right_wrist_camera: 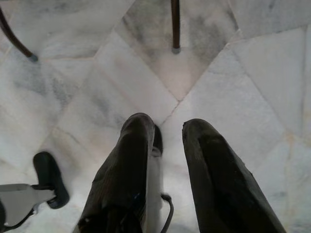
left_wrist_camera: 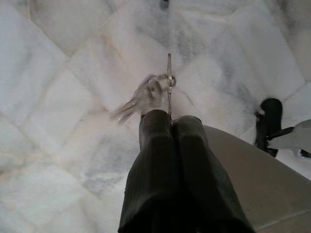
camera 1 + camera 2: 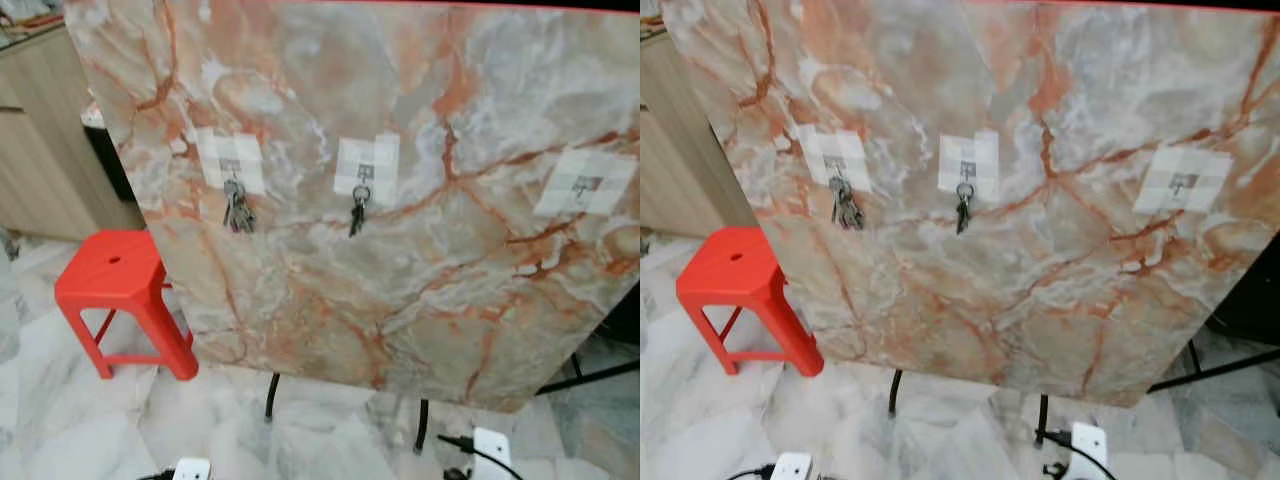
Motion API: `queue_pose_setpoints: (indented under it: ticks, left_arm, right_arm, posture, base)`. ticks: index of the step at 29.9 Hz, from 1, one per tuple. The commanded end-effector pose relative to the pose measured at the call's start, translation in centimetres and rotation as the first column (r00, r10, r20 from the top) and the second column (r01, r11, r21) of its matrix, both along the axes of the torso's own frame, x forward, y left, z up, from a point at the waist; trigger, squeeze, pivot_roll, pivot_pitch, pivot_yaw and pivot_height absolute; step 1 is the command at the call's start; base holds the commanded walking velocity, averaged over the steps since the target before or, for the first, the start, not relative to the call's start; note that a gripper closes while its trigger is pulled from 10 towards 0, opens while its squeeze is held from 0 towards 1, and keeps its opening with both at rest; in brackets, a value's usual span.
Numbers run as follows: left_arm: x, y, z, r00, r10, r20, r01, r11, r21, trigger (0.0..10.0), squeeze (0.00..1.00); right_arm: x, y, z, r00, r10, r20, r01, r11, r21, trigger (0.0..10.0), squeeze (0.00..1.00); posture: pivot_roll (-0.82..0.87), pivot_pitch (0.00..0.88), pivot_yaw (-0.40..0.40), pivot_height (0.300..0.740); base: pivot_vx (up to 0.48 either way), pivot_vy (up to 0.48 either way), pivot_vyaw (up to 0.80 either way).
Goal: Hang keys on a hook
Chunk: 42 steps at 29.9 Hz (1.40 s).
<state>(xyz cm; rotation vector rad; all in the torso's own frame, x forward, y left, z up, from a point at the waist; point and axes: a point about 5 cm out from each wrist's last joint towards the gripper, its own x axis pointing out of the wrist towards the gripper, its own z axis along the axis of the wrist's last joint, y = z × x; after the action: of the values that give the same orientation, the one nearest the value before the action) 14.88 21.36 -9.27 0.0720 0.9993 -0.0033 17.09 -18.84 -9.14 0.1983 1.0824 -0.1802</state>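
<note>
- Before a tilted marble-patterned board [image 3: 400,250], three adhesive hooks sit in a row: the left hook [image 3: 230,168] carries a key bunch [image 3: 238,212], the middle hook [image 3: 365,172] a smaller set [image 3: 358,215], and the right hook [image 3: 585,184] is bare.
- Low over the marble floor [image 2: 58,97], the left tool [image 2: 170,121] has its black fingers pressed together on the ring of a third bunch of keys [image 2: 146,94], which dangles blurred beyond the tips.
- The keys look light, rigid and prone to swing; the ring seems the sound place to hold.
- The right tool [image 1: 167,131] points at the floor, fingers parted and holding nothing.
- A red plastic stool [image 3: 115,280] stands left of the board.
</note>
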Motion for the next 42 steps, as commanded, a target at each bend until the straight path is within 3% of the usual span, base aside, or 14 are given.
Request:
queue_pose_setpoints:
  ticks: [1, 12, 23, 31, 42]
  left_arm:
    - [-0.2, 0.3, -0.1, 1.000, -0.005, -0.016, 0.005, 1.000, 0.007, 10.0, 0.00]
    - [0.0, 0.3, 0.0, 1.000, -0.008, -0.018, 0.009, 1.000, 0.011, 10.0, 0.00]
    - [-1.6, 2.3, -0.1, 0.999, 0.019, -0.051, -0.017, 0.999, 0.028, 10.0, 0.00]
    - [-1.7, 2.5, -0.1, 0.998, 0.021, -0.053, -0.020, 0.999, 0.028, 10.0, 0.00]
    - [-0.7, -0.4, -0.4, 0.999, 0.002, -0.049, -0.001, 1.000, 0.004, 10.0, 0.00]
  right_arm:
    - [0.0, -0.4, 0.0, 1.000, -0.007, -0.001, 0.007, 1.000, -0.014, 10.0, 0.00]
    - [0.2, -0.3, 0.1, 1.000, -0.023, 0.002, 0.023, 1.000, -0.011, 10.0, 0.00]
    - [0.4, -0.3, 0.2, 1.000, -0.016, 0.003, 0.016, 1.000, -0.018, 10.0, 0.00]
    - [0.4, -0.3, 0.2, 1.000, -0.011, 0.002, 0.011, 1.000, -0.020, 10.0, 0.00]
    - [0.4, -0.4, 0.2, 1.000, 0.009, -0.004, -0.009, 1.000, -0.027, 10.0, 0.00]
  posture:
    - [0.02, 0.000, -0.001, 0.740]
    - [0.02, 0.000, 0.002, 0.740]
    - [0.02, 0.000, 0.001, 0.740]
    - [0.02, 0.000, -0.001, 0.740]
    - [0.02, 0.000, -0.008, 0.740]
  base:
    - [0.000, -0.480, 0.00]
    - [0.000, -0.480, 0.00]
    - [0.000, -0.480, 0.00]
    - [0.000, -0.480, 0.00]
    - [0.000, -0.480, 0.00]
